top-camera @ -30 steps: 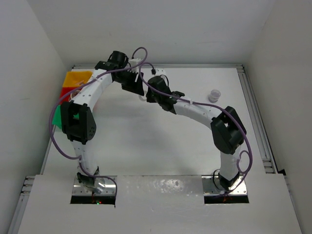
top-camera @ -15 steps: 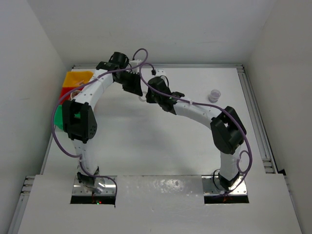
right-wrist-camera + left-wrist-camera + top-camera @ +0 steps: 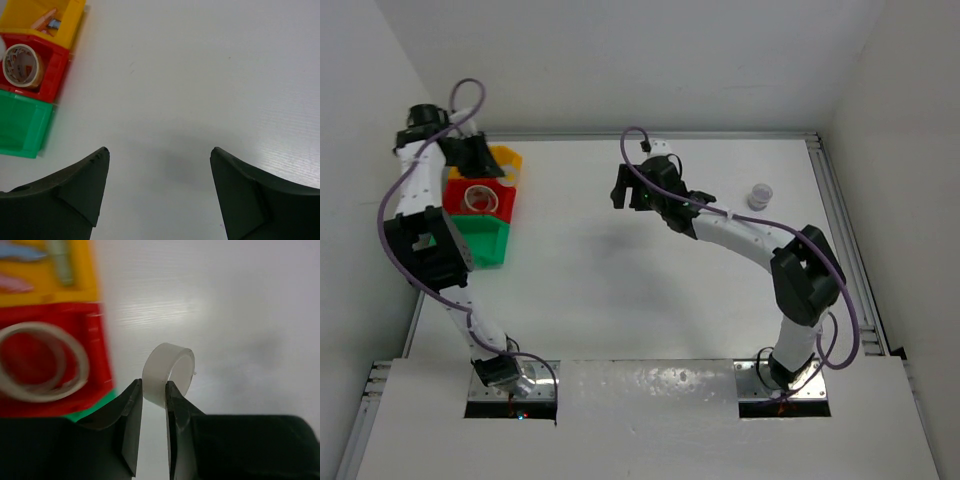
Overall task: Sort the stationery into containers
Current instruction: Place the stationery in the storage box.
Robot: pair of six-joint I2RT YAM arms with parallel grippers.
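Left pincer (image 3: 153, 386) grasps a clear tape ring (image 3: 157, 371) near the red bin (image 3: 98, 347), at the left edge of the surface (image 3: 200, 75). Right pincer (image 3: 159, 151) hangs released.

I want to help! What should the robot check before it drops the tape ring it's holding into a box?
1. Left gripper grips the whitish tape ring: ok, pinched by its band.
2. Ring is over the red bin: not ok; the left wrist view shows it against the table, beside the bin.
3. Red bin is the tape one: ok, a bigger tape ring lies in it.
4. Room for another ring there: cannot tell.
5. Right gripper is out of the way: ok, open, empty and over bare table.
6. Everything else is sorted: not ok, a small clear piece sits on the table.
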